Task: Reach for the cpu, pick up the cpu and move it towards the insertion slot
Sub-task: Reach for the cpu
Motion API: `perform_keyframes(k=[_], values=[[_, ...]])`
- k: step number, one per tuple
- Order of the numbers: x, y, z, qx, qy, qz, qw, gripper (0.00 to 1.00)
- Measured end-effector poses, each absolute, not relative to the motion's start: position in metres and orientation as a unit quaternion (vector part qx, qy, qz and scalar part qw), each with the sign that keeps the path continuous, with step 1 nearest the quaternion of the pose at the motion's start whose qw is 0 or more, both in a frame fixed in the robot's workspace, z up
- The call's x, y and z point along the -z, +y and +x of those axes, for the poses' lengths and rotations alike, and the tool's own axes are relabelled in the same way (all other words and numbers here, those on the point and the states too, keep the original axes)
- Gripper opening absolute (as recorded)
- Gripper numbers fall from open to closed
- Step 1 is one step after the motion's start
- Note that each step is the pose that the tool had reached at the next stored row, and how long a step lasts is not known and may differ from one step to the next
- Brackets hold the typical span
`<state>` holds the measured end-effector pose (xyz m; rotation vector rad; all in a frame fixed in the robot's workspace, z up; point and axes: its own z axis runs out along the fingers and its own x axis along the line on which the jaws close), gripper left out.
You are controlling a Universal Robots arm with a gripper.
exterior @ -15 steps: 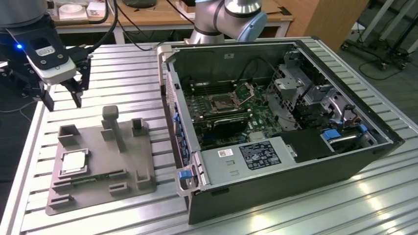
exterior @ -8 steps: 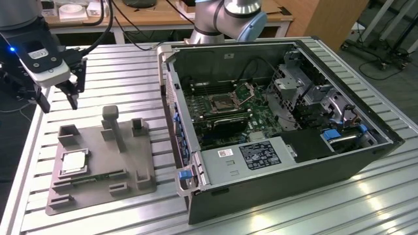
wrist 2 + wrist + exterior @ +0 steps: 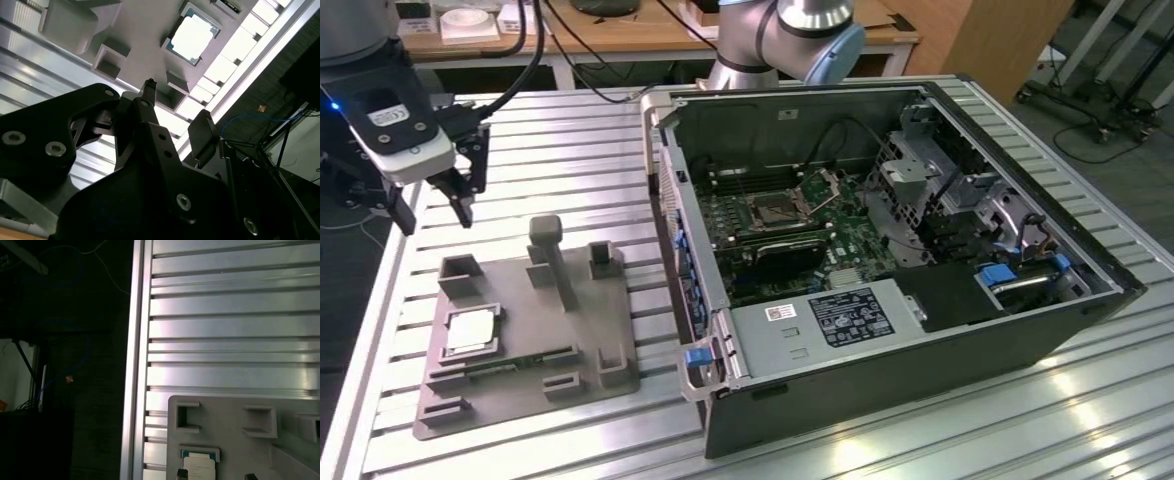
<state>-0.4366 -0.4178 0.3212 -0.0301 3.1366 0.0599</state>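
Note:
The cpu (image 3: 470,332) is a pale silvery square lying in a recess of the grey plastic fixture (image 3: 520,300) at the exterior view's left. It also shows in both wrist views (image 3: 194,32) (image 3: 199,464). My gripper (image 3: 435,218) hangs above the table, beyond the fixture's far edge and well above the cpu. Its black fingers (image 3: 150,92) stand apart, open, with nothing between them. The insertion slot (image 3: 774,208) is a dark square socket with a raised metal plate on the green board inside the opened computer case (image 3: 1067,310).
The fixture carries a tall grey post (image 3: 550,255) and several small raised blocks. A slatted aluminium table (image 3: 560,150) lies under everything, with its edge rail (image 3: 136,365) beside dark floor. The case wall (image 3: 670,230) stands between fixture and socket.

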Motion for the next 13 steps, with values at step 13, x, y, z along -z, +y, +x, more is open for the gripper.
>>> perform_keyframes(k=[13], values=[[-0.3162,-0.4202,-0.441,-0.019,1.0,-0.01,0.002,0.53]])
